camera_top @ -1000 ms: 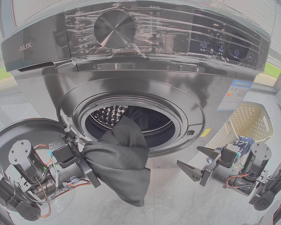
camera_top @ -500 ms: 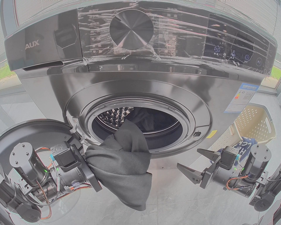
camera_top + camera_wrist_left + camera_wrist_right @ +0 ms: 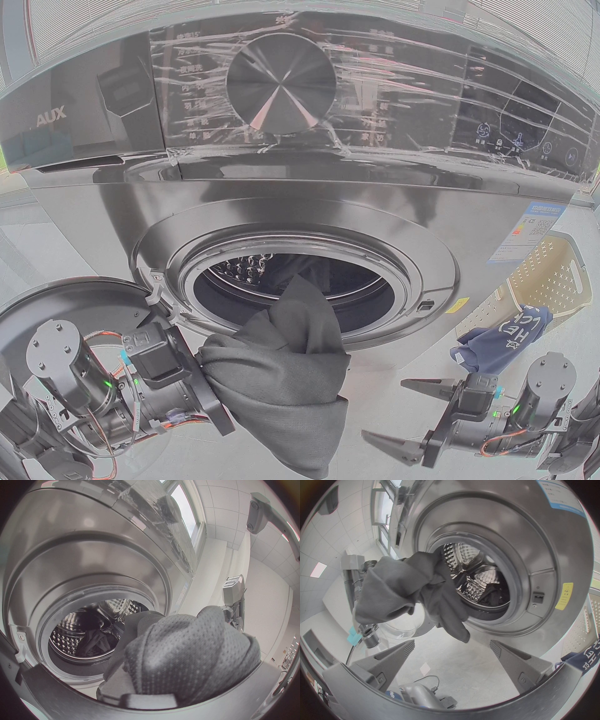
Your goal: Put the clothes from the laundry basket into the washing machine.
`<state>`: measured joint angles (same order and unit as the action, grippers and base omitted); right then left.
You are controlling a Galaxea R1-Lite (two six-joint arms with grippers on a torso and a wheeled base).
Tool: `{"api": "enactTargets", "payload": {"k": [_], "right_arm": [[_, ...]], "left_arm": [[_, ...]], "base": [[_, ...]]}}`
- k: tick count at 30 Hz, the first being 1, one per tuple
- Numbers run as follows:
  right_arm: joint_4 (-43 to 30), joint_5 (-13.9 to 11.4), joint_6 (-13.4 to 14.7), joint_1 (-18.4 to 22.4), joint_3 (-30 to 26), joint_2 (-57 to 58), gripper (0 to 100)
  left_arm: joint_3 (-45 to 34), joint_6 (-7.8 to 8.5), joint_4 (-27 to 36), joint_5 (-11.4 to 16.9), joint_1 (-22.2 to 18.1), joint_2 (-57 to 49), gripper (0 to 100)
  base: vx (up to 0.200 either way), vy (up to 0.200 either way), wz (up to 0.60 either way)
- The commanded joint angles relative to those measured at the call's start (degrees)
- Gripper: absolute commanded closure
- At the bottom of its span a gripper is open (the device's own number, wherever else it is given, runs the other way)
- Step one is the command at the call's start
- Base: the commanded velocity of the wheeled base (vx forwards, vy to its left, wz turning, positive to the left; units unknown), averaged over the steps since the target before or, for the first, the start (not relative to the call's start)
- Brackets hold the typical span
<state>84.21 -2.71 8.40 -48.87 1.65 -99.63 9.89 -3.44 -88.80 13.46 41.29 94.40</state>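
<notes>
Grey tiled floor (image 3: 375,406), washing machine (image 3: 300,187) on it, laundry basket (image 3: 556,275) beside

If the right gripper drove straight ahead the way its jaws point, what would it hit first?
Probably the hanging tail of the dark grey garment, in front of the right gripper; depth is unclear, so it could pass beneath onto the floor.

A pale grey tiled floor (image 3: 382,400) spreads below. A small white square (image 3: 425,668) lies on it, with a thin black cable (image 3: 426,678) just beside. A window (image 3: 185,509) adjoins a white tiled ceiling (image 3: 334,533) with a lit panel (image 3: 317,569).
</notes>
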Motion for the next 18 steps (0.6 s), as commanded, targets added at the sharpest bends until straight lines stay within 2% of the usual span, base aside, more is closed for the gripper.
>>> {"api": "enactTargets", "payload": {"k": [1, 4, 7, 8, 12, 14, 18], "right_arm": [[0.2, 0.1, 0.2, -4.7, -1.6, 1.1, 0], [0.0, 0.5, 0.6, -5.0, -1.6, 1.3, 0], [0.2, 0.5, 0.5, -5.0, -1.6, 1.3, 0], [0.2, 0.5, 0.3, -5.0, -1.6, 1.5, 0], [0.2, 0.5, 0.2, -4.7, -1.6, 1.4, 0], [0.3, 0.5, 0.0, -4.4, -1.6, 1.5, 0], [0.2, 0.4, 0.0, -4.1, -1.6, 2.7, 0]], "left_arm": [[0.9, 0.01, -0.1, -2.1, 0.6, 4.3, 100], [3.5, -0.78, -0.1, -1.9, 0.5, 6.1, 100], [3.9, -0.87, -0.1, -1.6, 0.5, 6.1, 100], [5.4, -1.04, 0.0, -0.4, 0.4, 6.8, 100], [7.5, -0.96, 0.0, -0.6, 0.4, 10.3, 100], [10.2, -0.43, 0.0, -1.6, 0.4, 14.4, 100], [14.0, -0.96, 0.0, -6.7, 0.8, 17.7, 100]], "base": [[0.0, 0.0, 0.0], [0.0, 0.0, 0.0], [0.0, 0.0, 0.0], [0.0, 0.0, 0.0], [0.0, 0.0, 0.0], [0.0, 0.0, 0.0], [0.0, 0.0, 0.0]]}}
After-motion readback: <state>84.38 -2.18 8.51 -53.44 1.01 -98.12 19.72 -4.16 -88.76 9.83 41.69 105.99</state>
